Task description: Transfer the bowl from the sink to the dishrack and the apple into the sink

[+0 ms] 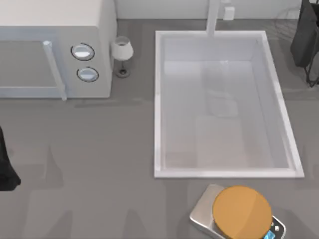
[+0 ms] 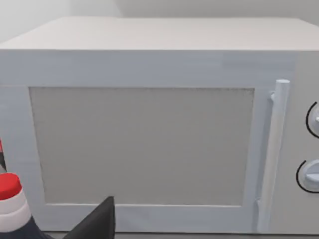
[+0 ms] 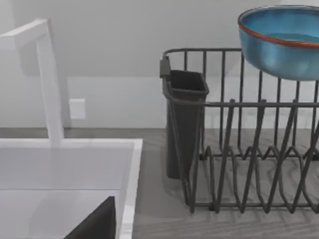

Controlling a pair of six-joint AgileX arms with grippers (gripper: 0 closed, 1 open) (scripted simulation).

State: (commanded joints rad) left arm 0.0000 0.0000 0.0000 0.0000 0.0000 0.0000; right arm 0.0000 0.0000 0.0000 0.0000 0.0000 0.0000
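Out of the top view, the right arm (image 1: 306, 35) sits farther front, facing the dishrack; a dark wedge of the right gripper (image 3: 94, 223) shows low in the right wrist view, over the sink's white rim; cannot tell how far it is open or whether it grips anything. Ahead of it in that view stands the dishrack (image 3: 239, 164), grey wire loops on the counter just beside the sink, with a dark cutlery holder (image 3: 182, 119) hung on its near end. The bowl (image 3: 281, 42), blue with red-brown rim, is up at the rack's top rail, overlapping the upper wires; cannot tell whether it rests on them. The white faucet (image 3: 49, 79) rises at the back of the sink.

At the table's left edge, the left arm (image 1: 5, 169) sits low; left gripper (image 2: 94, 223) shows as a dark wedge facing the microwave (image 2: 144, 144) door; its opening cannot be told either; a red-capped bottle (image 2: 9, 199) is just beside it.

In the top view a small wine glass (image 1: 121, 54) stands between microwave and sink; a silver scale with orange disc (image 1: 241, 211) lies in front of the sink, near its front rim.
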